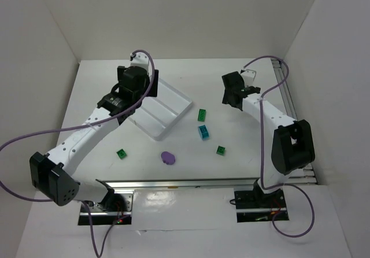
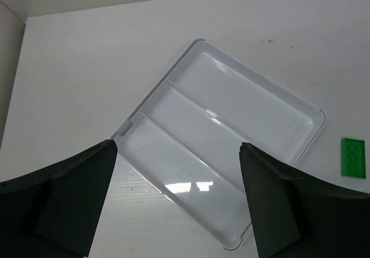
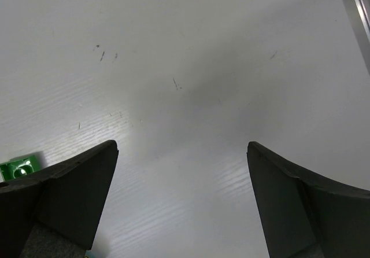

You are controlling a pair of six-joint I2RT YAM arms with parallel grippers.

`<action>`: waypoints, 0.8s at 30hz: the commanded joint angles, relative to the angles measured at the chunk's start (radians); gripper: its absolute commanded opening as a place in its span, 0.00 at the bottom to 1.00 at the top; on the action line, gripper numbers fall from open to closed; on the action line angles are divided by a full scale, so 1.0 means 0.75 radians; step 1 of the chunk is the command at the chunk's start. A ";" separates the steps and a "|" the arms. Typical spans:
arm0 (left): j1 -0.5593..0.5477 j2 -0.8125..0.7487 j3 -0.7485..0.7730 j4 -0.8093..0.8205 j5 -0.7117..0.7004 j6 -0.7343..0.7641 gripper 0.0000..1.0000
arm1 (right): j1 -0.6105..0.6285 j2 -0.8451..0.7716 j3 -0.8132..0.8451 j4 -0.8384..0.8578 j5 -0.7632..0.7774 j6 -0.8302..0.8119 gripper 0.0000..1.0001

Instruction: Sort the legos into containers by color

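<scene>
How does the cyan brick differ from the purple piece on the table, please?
The cyan brick is a rectangular block; the purple piece is rounded and looks flatter. The cyan brick lies close beside a green brick, while the purple piece lies alone, nearer the near edge of the table. Both rest on the table, outside the white tray.

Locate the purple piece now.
Top view: the purple piece lies on the table, front centre, flanked by the left green brick and the right green brick, the cyan brick just beyond it.
</scene>
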 commanded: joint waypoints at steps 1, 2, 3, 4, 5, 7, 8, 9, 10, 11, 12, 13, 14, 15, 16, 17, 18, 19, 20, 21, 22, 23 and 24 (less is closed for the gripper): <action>-0.008 -0.004 0.026 -0.050 0.048 -0.078 1.00 | 0.012 0.006 0.025 0.036 0.002 0.008 1.00; -0.008 0.010 0.026 -0.065 0.048 -0.125 1.00 | 0.012 0.006 0.013 0.036 -0.013 0.008 1.00; -0.008 0.010 0.042 -0.079 0.048 -0.146 1.00 | 0.012 0.006 0.012 0.050 -0.013 0.008 1.00; -0.008 0.031 0.042 -0.091 0.048 -0.186 1.00 | 0.012 -0.011 0.000 0.051 -0.031 0.008 1.00; -0.008 0.045 0.062 -0.130 0.048 -0.201 1.00 | 0.012 -0.011 -0.012 0.067 -0.049 0.008 1.00; -0.008 0.090 0.101 -0.173 0.048 -0.238 1.00 | 0.012 -0.039 -0.028 0.095 -0.062 -0.006 1.00; -0.008 0.102 0.114 -0.193 0.036 -0.270 1.00 | 0.012 -0.066 -0.051 0.108 -0.074 -0.024 1.00; -0.008 0.115 0.126 -0.230 0.023 -0.285 1.00 | 0.012 -0.080 -0.065 0.120 -0.090 -0.024 1.00; -0.008 0.133 0.138 -0.245 0.023 -0.297 1.00 | 0.012 -0.115 -0.096 0.152 -0.103 -0.039 1.00; -0.008 0.133 0.155 -0.245 0.023 -0.297 1.00 | 0.012 -0.133 -0.110 0.169 -0.119 -0.061 0.98; -0.008 0.133 0.155 -0.263 0.023 -0.297 1.00 | 0.012 -0.150 -0.126 0.187 -0.160 -0.077 0.98; -0.008 0.133 0.155 -0.263 0.035 -0.311 1.00 | 0.012 -0.164 -0.139 0.202 -0.186 -0.078 0.97; -0.008 0.133 0.155 -0.263 0.036 -0.311 1.00 | 0.012 -0.176 -0.151 0.214 -0.219 -0.108 0.95; -0.008 0.133 0.155 -0.263 0.072 -0.311 1.00 | 0.026 -0.191 -0.169 0.236 -0.292 -0.120 0.95; -0.008 0.133 0.141 -0.263 0.089 -0.299 1.00 | 0.026 -0.191 -0.170 0.251 -0.335 -0.137 0.94; -0.008 0.133 0.126 -0.263 0.107 -0.269 1.00 | 0.040 -0.191 -0.190 0.267 -0.364 -0.149 0.94; -0.008 0.133 0.126 -0.263 0.119 -0.269 1.00 | 0.040 -0.179 -0.190 0.281 -0.381 -0.149 0.94; -0.008 0.133 0.112 -0.249 0.119 -0.246 1.00 | 0.055 -0.162 -0.190 0.282 -0.421 -0.161 0.94; -0.008 0.117 0.083 -0.249 0.119 -0.246 1.00 | 0.055 -0.120 -0.190 0.282 -0.446 -0.161 0.94; -0.008 0.086 0.059 -0.196 0.107 -0.226 1.00 | 0.071 -0.095 -0.158 0.282 -0.475 -0.178 0.93; -0.008 0.066 0.030 -0.163 0.107 -0.226 1.00 | 0.083 -0.070 -0.143 0.282 -0.493 -0.190 0.93; -0.008 0.049 0.008 -0.147 0.093 -0.256 1.00 | 0.116 -0.022 -0.115 0.298 -0.493 -0.202 0.91; -0.008 0.049 0.007 -0.147 0.107 -0.256 1.00 | 0.138 0.001 -0.092 0.298 -0.457 -0.202 0.91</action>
